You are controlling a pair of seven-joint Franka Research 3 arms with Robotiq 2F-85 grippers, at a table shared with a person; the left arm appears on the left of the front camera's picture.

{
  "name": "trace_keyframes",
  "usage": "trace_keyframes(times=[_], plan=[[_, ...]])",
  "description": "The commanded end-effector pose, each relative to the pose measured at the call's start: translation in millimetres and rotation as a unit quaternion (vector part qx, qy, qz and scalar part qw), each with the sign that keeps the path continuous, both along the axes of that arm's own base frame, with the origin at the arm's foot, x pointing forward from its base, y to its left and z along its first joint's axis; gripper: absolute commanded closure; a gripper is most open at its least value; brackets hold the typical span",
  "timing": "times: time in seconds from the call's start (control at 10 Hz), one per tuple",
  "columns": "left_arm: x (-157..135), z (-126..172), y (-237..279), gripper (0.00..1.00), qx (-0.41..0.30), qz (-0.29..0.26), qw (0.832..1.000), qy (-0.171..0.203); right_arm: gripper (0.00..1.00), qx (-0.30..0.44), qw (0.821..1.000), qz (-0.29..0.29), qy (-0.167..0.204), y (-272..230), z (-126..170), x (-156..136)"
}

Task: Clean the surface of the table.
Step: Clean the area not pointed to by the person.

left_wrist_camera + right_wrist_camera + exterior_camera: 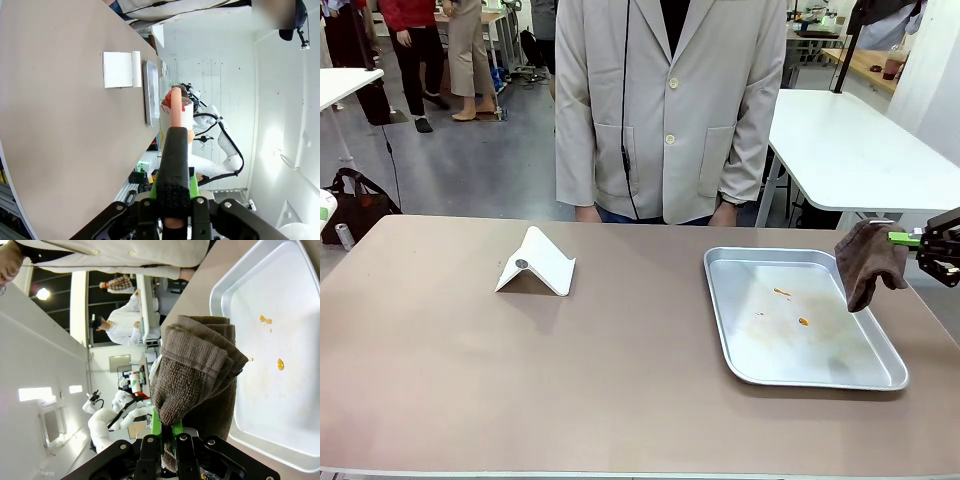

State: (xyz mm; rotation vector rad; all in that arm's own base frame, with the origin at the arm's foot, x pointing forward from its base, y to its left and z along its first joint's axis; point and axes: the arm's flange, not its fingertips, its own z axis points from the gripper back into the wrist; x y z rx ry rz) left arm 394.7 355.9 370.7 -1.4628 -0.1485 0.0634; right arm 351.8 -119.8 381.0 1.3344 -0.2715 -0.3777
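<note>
The brownish-taupe table (520, 380) stretches across the front view. At its right edge my right gripper (912, 240) is shut on a folded brown cloth (868, 262), which hangs just above the right rim of a metal tray (720, 290). The right wrist view shows that cloth (200, 370) bunched between my right gripper's (167, 432) green pads, over the tray (300, 290). My left gripper (173, 192) is shut on a dark-sleeved peach stick (175, 150), held beyond the edge of the table (60, 125). A white cylinder with red marks (186, 112) stands at the stick's far end.
Orange spots (803, 321) and smears dot the tray floor. A white folded stand (535, 265) sits left of centre on the table. A person in a pale jacket (665, 110) stands at the far side. A white-topped table (850, 140) is behind on the right.
</note>
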Motion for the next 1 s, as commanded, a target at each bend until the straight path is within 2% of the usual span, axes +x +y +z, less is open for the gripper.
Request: trace_keyframes(times=[0.0, 0.4, 0.5, 0.6, 0.9], plan=[[-0.6, 3.2, 0.5, 0.78, -0.009, 0.003, 1.000, -0.002, 1.00, 0.003, 1.000, 0.003, 0.000, 0.2, 4.1, -2.3], [-0.6, 3.2, 0.5, 0.78, -0.009, 0.003, 1.000, -0.002, 1.00, 0.003, 1.000, 0.003, 0.000, 0.2, 4.1, -2.3], [-0.6, 3.2, 0.5, 0.78, -0.009, 0.003, 1.000, -0.002, 0.91, 0.000, 1.000, 0.000, 0.000, 0.0, 0.0, 0.0], [-0.6, 3.2, 0.5, 0.78, -0.009, 0.003, 1.000, -0.002, 0.91, -0.049, 0.999, 0.014, 0.012, 10.5, 4.5, 10.0], [-0.6, 3.2, 0.5, 0.78, -0.009, 0.003, 1.000, -0.002, 0.91, -0.185, 0.981, 0.052, 0.007, 38.2, 21.3, 38.8]])
